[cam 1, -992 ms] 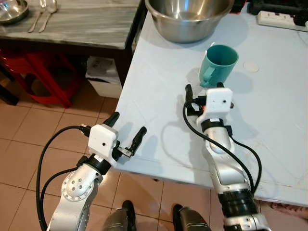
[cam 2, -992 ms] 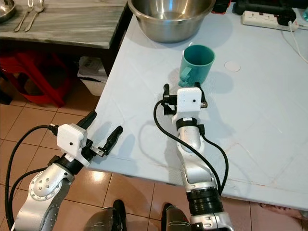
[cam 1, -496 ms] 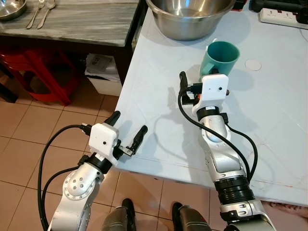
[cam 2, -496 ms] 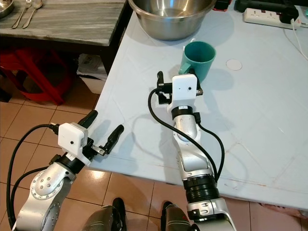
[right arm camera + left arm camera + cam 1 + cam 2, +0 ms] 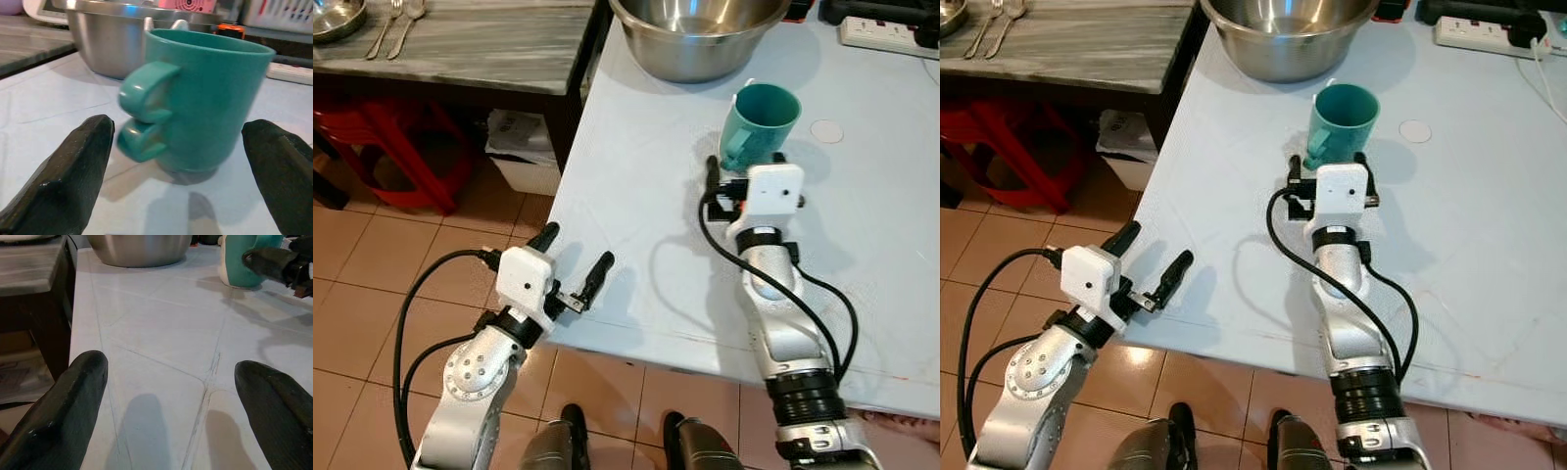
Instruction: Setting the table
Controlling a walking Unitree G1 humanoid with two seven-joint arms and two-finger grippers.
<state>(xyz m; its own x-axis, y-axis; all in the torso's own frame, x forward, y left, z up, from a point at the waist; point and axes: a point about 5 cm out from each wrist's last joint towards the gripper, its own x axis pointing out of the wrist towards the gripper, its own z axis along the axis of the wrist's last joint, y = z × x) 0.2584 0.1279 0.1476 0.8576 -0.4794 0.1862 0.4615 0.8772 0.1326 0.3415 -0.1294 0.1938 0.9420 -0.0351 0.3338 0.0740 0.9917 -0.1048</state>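
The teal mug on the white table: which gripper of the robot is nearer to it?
The right. The right gripper is just in front of the teal mug, open toward it. The left gripper hangs at the table's near corner, well apart from the mug.

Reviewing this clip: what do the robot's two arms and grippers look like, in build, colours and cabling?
Both arms are silver metal with rounded joint housings and black collar rings. Each wrist carries a white boxy camera block with a small dark dot, fed by looping black cables. The left gripper and right gripper each have two long, glossy black fingers with rounded tips.
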